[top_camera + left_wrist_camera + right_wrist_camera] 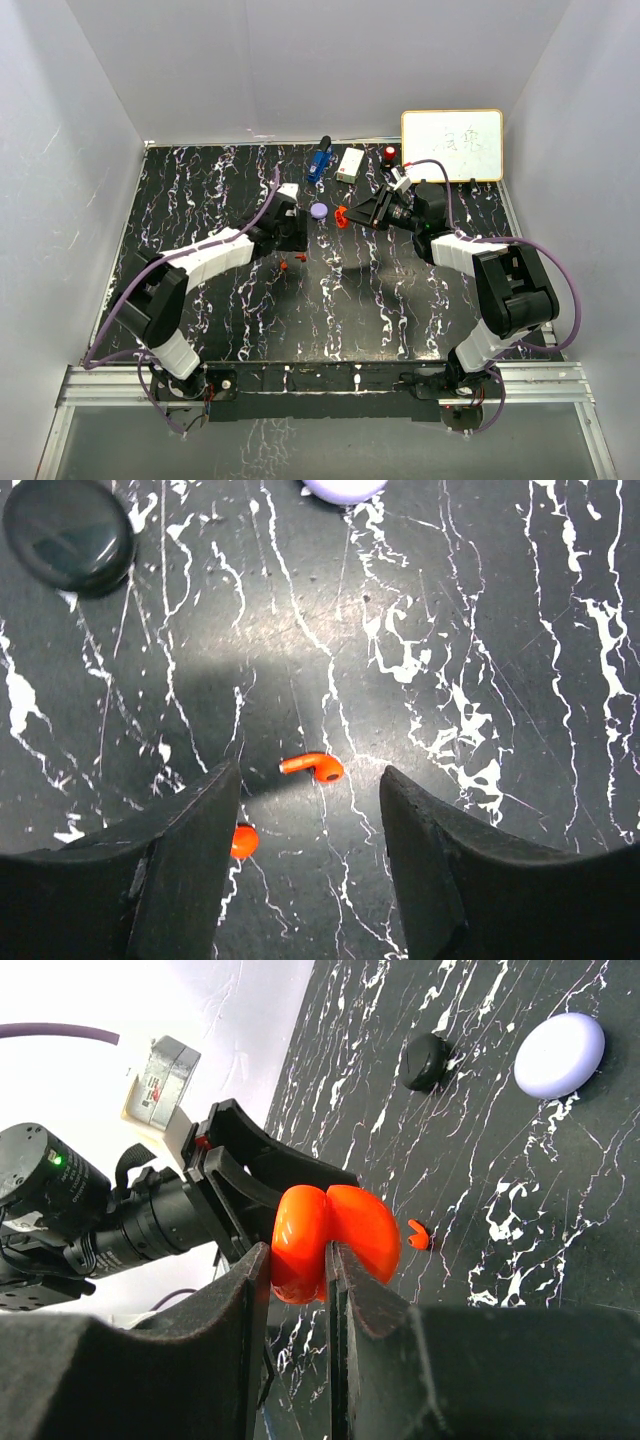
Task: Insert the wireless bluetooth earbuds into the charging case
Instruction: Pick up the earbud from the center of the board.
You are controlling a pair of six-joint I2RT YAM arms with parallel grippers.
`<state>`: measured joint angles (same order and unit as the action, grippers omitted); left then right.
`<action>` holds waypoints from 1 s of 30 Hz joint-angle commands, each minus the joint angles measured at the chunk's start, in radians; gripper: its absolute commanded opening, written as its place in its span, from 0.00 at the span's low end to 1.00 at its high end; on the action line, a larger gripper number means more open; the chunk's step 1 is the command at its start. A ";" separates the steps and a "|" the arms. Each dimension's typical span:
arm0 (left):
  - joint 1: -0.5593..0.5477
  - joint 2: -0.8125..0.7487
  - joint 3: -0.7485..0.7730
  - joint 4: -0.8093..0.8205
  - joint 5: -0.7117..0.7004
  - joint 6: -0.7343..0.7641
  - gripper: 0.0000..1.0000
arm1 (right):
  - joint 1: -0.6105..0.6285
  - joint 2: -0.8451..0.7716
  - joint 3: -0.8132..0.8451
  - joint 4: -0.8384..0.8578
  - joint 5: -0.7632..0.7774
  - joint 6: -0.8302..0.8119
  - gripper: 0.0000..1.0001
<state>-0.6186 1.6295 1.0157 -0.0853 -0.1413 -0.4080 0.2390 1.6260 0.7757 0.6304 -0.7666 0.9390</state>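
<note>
Hovering over the marble table (400, 300), left gripper (311, 772) has its fingers spread wide. One red earbud (314, 767) lies on the surface between the tips, untouched. A second red earbud (241, 840) sits just beside the left finger. Right gripper (300, 1250) is clamped tight on the red charging case (352, 1228), near the table's far side. Black puck (68, 532) and lavender puck (560, 1055) lie beyond.

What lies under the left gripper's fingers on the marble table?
Below the open left gripper, one red earbud lies in full view between its fingers. A second red piece shows only partly; one finger covers the rest.
</note>
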 commanded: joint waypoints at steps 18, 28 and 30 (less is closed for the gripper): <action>-0.074 0.126 0.091 -0.014 0.004 0.230 0.56 | -0.081 -0.068 -0.007 -0.004 -0.022 -0.067 0.00; -0.090 0.162 0.096 -0.040 -0.016 0.243 0.54 | -0.084 -0.068 -0.012 -0.003 -0.025 -0.068 0.00; -0.092 0.168 0.096 -0.042 -0.024 0.244 0.53 | -0.086 -0.068 -0.012 -0.004 -0.025 -0.069 0.00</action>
<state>-0.7048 1.7996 1.0798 -0.0948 -0.1379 -0.1791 0.1604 1.6016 0.7689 0.5877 -0.7830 0.8883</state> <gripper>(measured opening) 0.544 0.236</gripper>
